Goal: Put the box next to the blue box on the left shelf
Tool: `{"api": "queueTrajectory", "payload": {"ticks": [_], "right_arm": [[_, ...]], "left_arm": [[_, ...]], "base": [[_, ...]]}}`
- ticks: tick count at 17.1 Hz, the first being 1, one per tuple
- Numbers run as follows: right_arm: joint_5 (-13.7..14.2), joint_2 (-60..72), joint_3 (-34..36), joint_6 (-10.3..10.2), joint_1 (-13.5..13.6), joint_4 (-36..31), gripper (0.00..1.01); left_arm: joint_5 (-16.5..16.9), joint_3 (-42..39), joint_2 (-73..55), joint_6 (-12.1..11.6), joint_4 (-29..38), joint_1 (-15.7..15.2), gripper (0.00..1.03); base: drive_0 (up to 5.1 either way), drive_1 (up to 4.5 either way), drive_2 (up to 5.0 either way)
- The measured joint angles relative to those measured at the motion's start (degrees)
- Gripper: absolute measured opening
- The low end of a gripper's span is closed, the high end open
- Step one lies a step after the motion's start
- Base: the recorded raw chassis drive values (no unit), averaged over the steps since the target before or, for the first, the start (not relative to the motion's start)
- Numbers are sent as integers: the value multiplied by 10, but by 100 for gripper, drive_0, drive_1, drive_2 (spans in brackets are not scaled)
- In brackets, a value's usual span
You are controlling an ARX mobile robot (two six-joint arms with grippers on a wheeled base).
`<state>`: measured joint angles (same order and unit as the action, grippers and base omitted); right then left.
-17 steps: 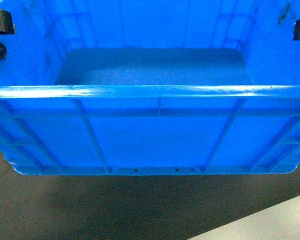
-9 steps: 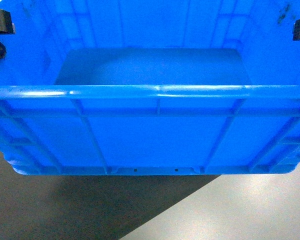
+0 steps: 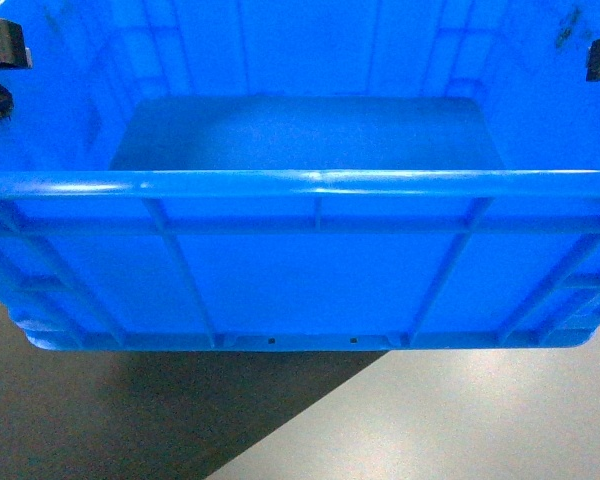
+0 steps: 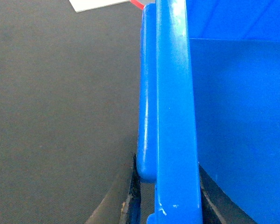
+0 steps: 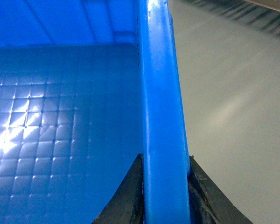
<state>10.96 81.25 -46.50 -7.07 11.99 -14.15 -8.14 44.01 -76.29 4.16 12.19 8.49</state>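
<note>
Carrying the large bright-blue rectangular plastic crate [image 3: 310,270] between both arms, I noted it filled nearly the whole head view, held clear above the dark floor [image 3: 100,420] and a paler grey patch [image 3: 480,420] to the right. The roller shelf was not in any view, so I could not judge how far off it was.

The left gripper [image 4: 165,196] was clamped over the crate's left end rim, one black finger [image 4: 130,205] outside the wall and one inside. The right gripper [image 5: 165,196] pinched the right end rim the same way, a black finger [image 5: 126,196] against the inner face.

Handling notes, as judgement only: the crate was empty, its inside smooth at the walls and grid-textured on the bottom, so probably light for its bulk. Walls looked stiff, helped by the outer ribs. The plastic was glossy, hence likely slippery under the pads. The thick rolled rim gave the best purchase; the two short ends kept the load balanced. Uneven arm motion could twist it loose.
</note>
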Motion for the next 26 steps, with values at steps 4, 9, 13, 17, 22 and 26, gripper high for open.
{"api": "queueTrajectory", "payload": {"ticks": [4, 9, 13, 17, 22, 26], "right_arm": [[0, 0, 0, 0, 0, 0, 18], [0, 0, 0, 0, 0, 0, 18], [0, 0, 0, 0, 0, 0, 18], [0, 0, 0, 0, 0, 0, 18], [0, 0, 0, 0, 0, 0, 18], [0, 0, 0, 0, 0, 0, 18]], "left_arm": [[0, 0, 0, 0, 0, 0, 19], [0, 0, 0, 0, 0, 0, 19], [0, 0, 0, 0, 0, 0, 19], [0, 0, 0, 0, 0, 0, 19], [0, 0, 0, 0, 0, 0, 19], [0, 0, 0, 0, 0, 0, 19]], "base": [[-158, -158, -158], [-164, -164, -164], [-162, -162, -162], [-156, -156, -156], [-161, -161, -161], [-158, -158, -158]]}}
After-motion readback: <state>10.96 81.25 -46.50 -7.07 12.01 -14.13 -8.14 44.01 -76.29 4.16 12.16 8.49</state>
